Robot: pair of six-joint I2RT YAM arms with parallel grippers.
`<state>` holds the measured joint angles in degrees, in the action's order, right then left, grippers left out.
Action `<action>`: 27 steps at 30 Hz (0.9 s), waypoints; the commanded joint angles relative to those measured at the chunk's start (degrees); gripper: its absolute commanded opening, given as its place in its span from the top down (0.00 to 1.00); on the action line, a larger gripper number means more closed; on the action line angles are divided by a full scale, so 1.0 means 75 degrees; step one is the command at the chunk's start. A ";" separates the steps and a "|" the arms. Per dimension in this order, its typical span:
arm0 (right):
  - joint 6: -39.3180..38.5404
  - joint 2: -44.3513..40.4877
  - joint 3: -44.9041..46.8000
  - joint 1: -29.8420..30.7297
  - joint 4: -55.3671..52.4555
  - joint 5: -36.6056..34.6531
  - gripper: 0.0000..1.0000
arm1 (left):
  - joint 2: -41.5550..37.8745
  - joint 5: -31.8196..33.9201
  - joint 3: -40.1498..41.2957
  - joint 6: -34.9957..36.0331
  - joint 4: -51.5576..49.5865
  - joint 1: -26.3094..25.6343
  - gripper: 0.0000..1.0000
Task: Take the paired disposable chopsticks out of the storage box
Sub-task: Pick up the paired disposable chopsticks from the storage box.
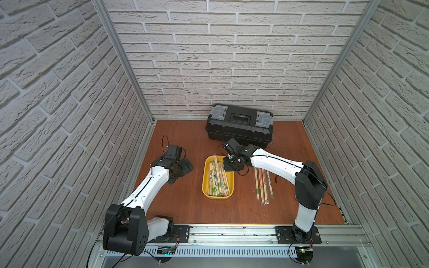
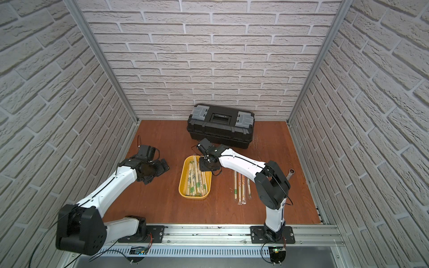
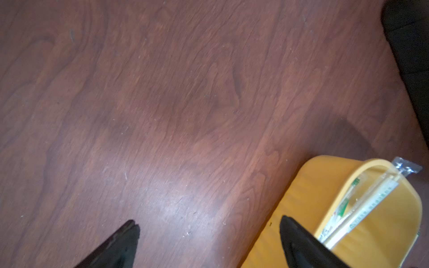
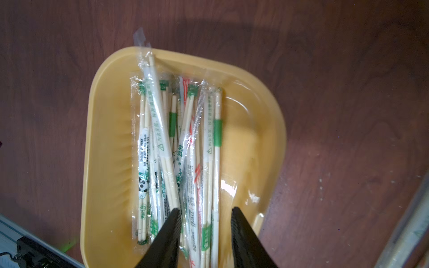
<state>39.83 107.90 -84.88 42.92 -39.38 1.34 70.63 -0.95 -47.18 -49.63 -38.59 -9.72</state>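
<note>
1. Yellow plastic storage box (image 1: 204, 183), in a top view: it stands near the middle of the brown wooden table (image 1: 185, 208), long axis running away from the arm bases. The paired disposable chopsticks (image 1: 217, 179) lie inside it, mostly lengthwise. The right gripper (image 1: 228, 167) hangs over the box's far right corner, pointing down; its jaw gap is hidden here. Several loose sleeved pairs (image 1: 263, 185) lie side by side on the table right of the box, apart from it. The left gripper (image 1: 182, 172) sits left of the box, clear of it, jaws spread wide. A black toolbox (image 1: 239, 126) stands at the back wall.
2. In a top view, a metal wrench (image 2: 290, 172) lies on the table behind the right arm's elbow. Both top views show the same layout.
3. Left wrist view: the left gripper (image 3: 209, 232) has its jaws fully spread, with bare table and part of the box's wall between them. One fingertip (image 3: 292, 229) overlaps the box's outer wall (image 3: 306, 192); contact cannot be confirmed. A sleeve end sticks out above the box's rim.
4. Right wrist view: the right gripper (image 4: 205, 208) has its jaws partly apart over one end of the bundle. Several sleeved pairs pass between the fingers. A gap shows beside one finger, so nothing is pinched. Sleeve prints are green, red-orange and black-and-white. Most pairs seen here lie within the box.
</note>
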 commanded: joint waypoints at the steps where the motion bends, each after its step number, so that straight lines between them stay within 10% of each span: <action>1: 0.0091 0.0317 -0.0447 0.0151 0.0200 0.0106 0.62 | 0.0047 -0.0200 0.0157 0.0118 0.0199 0.0089 0.02; 17: 0.0043 0.1744 -0.1564 0.0249 0.0084 0.0188 0.64 | 0.0168 -0.0425 0.0300 0.0136 0.0346 0.0135 0.02; 27: -0.0020 0.1969 -0.1884 0.0247 0.0015 0.0243 0.84 | 0.0112 -0.0501 0.0548 0.0084 0.0541 0.0144 0.02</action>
<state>40.05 122.39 -97.58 44.42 -39.20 2.87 71.68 -4.23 -44.12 -49.52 -35.94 -9.02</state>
